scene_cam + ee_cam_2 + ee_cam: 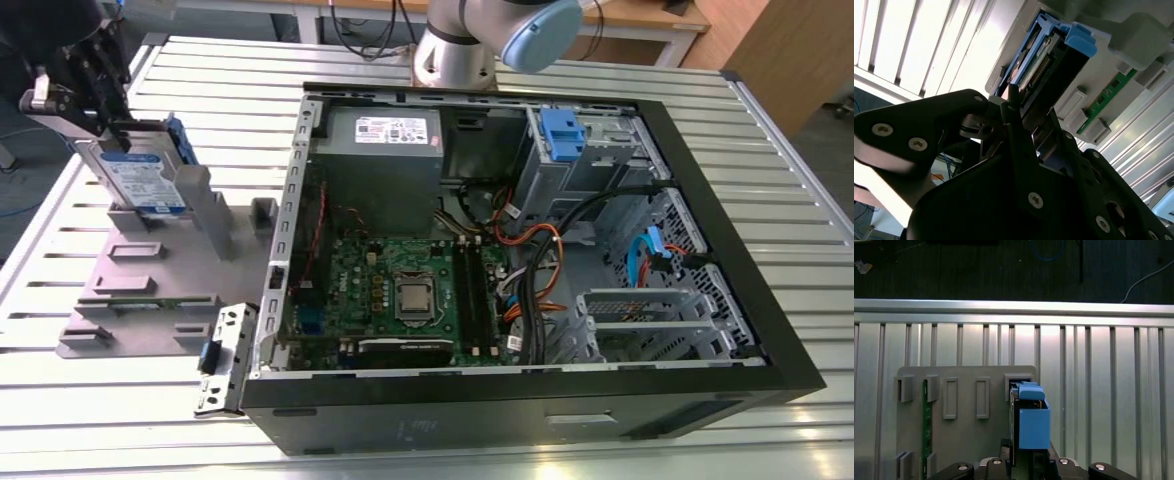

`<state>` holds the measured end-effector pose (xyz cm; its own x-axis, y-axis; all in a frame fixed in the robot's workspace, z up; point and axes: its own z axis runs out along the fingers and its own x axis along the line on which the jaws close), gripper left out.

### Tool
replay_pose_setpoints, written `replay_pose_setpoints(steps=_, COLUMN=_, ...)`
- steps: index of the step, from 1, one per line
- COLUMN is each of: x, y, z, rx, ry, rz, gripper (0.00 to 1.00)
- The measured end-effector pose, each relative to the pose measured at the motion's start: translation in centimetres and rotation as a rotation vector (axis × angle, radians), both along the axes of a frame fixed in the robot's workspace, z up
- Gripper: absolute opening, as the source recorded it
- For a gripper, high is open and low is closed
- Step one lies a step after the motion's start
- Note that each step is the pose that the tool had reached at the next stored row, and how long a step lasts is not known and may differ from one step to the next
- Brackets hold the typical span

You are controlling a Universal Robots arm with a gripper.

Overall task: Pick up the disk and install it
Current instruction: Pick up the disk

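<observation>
The disk (144, 180), a silver drive with a white-and-blue label in a blue carrier frame, stands on edge in a slot of the grey fixture plate (160, 270) at the exterior view's left. My gripper (118, 140) is at its upper end, the black fingers shut on the disk's two faces. The first wrist view looks along the disk (1031, 425), its blue carrier running down into my gripper (1026, 457). Seen in the second wrist view, the disk (1029, 70) lies just past my gripper (1014, 107).
The open computer case (781, 330) fills the middle and the exterior view's right, with a grey power supply (380, 160), a motherboard (414, 290) and a drive bay with a blue latch (561, 135). A green memory stick (927, 425) sits in the fixture. The arm's base (461, 45) stands behind the case.
</observation>
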<state>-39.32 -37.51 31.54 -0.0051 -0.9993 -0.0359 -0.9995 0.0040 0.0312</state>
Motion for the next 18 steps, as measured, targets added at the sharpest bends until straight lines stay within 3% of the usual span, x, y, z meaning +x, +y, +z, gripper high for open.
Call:
replay_pose_setpoints(steps=6, x=0.0, y=0.0, z=0.08, rx=-0.0001, ry=0.0002, rz=0.0, gripper=0.35)
replay_pose_setpoints(steps=8, x=0.0, y=0.0, z=0.39, rx=-0.0002, ry=0.0003, rz=0.0, gripper=0.35)
replay_pose_setpoints(steps=12, x=0.0, y=0.0, z=1.65, rx=-0.0001, ry=0.0001, rz=0.0, gripper=0.35)
replay_pose_setpoints(steps=18, x=0.0, y=0.0, z=4.27, rx=0.0, ry=0.0001, rz=0.0, gripper=0.35)
